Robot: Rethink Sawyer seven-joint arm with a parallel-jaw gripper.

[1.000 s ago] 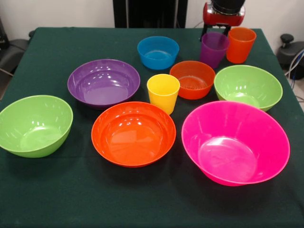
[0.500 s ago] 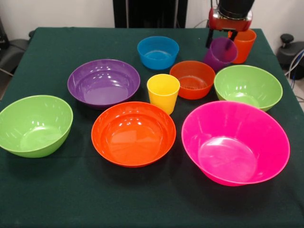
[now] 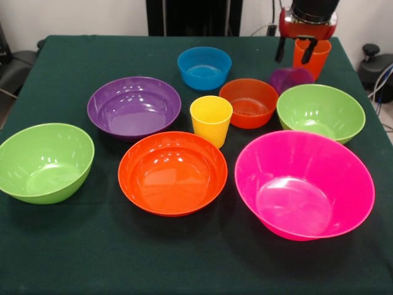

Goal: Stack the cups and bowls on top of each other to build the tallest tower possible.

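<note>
My gripper point(image 3: 293, 50) hangs open at the far right of the table, one dark finger point(image 3: 280, 49) over bare cloth and the other across the front of the upright orange cup point(image 3: 314, 56). The purple cup point(image 3: 291, 77) lies tipped on its side just below, between the small orange bowl point(image 3: 249, 102) and a green bowl point(image 3: 320, 111). The yellow cup point(image 3: 211, 118) stands upright in the middle. The huge pink bowl point(image 3: 304, 184), large orange bowl point(image 3: 172, 173), purple bowl point(image 3: 134, 106), second green bowl point(image 3: 44, 161) and blue bowl point(image 3: 204, 66) each sit alone; nothing is nested.
Everything rests on a dark green cloth over the table point(image 3: 184, 264). Bare cloth shows along the near edge and at the far left corner. Black equipment stands off the table at both sides.
The purple cup went from upright to leaning to lying on its side. My gripper shifted right, from above the purple cup to the orange cup.
</note>
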